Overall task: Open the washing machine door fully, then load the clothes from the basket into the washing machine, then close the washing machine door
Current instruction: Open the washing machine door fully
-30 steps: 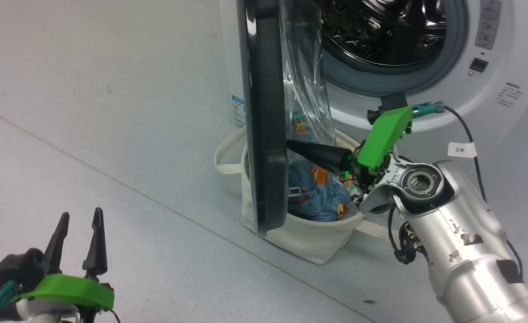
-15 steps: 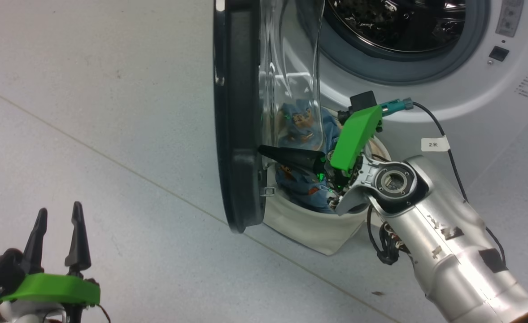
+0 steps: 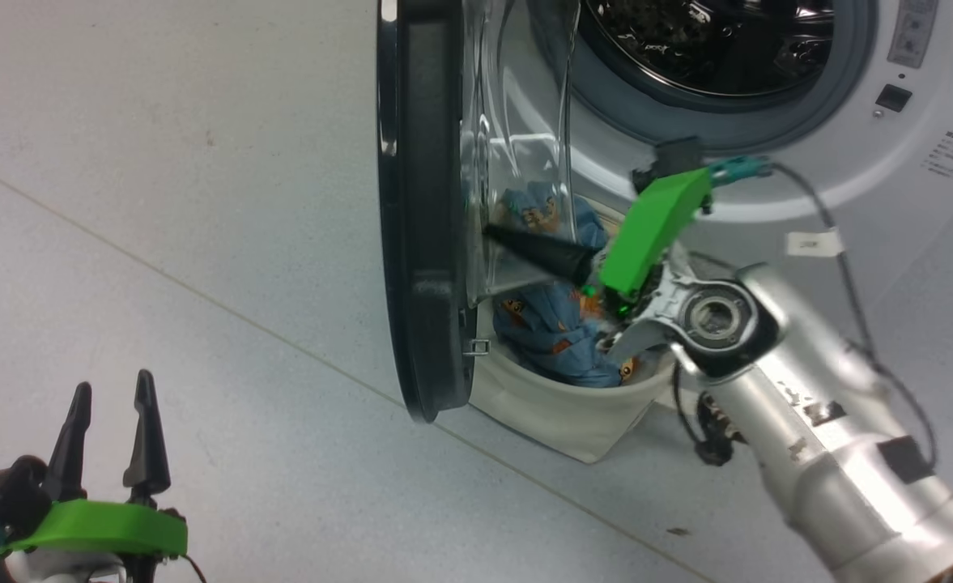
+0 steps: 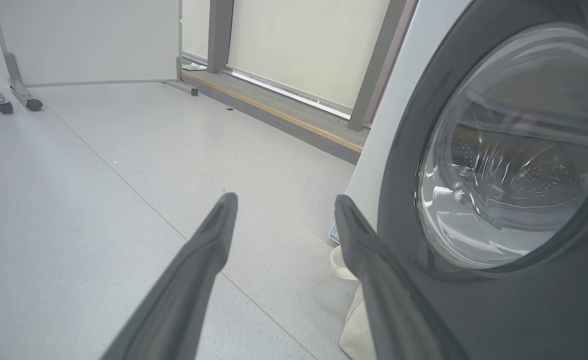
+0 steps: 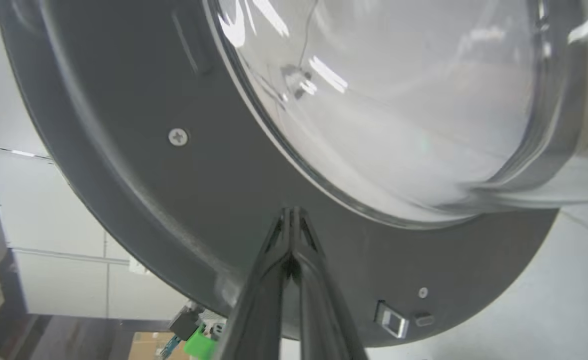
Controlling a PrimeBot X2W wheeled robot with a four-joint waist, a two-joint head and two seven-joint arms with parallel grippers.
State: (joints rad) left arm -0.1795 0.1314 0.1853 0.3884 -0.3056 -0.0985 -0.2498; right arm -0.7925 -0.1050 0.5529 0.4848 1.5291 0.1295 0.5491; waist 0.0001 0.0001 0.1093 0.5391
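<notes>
Parked on a pale grey speckled floor (image 3: pixel 201 202), facing the big white front-loading washing machine (image 3: pixel 913 113), its grey rubber ring and shiny perforated steel drum exposed, nothing visible inside. Busy, by the look of it, with the first step: swinging out the large round washing machine door (image 3: pixel 419 202) with its wide glossy black rim and bulging clear glass bowl, seen edge-on in the head view, roughly square to the machine front and so open, but probably not fully. Beneath that door's lower edge, on the floor close to the machine: the small round cream canvas basket (image 3: pixel 557 413) with looped strap handles, touching the door or not, cannot tell. Inside it, the crumpled light blue clothes (image 3: pixel 553 324) printed with orange-brown cartoon faces, none loaded yet. Drawing back with the right end effector (image 3: pixel 492 235), long dark fingers pinched together on nothing, tips off the inner face of the black rim just beside the glass. Idling with the left end effector (image 3: pixel 113 385) at the lower left, fingers spread wide and empty, well apart from the door. Near the rim's lower edge, a small metal latch tab (image 3: pixel 476 348). Next, probably: draw the closed tips away from the door and open them, minding a slip onto the smooth glass; then reach for the clothes.
</notes>
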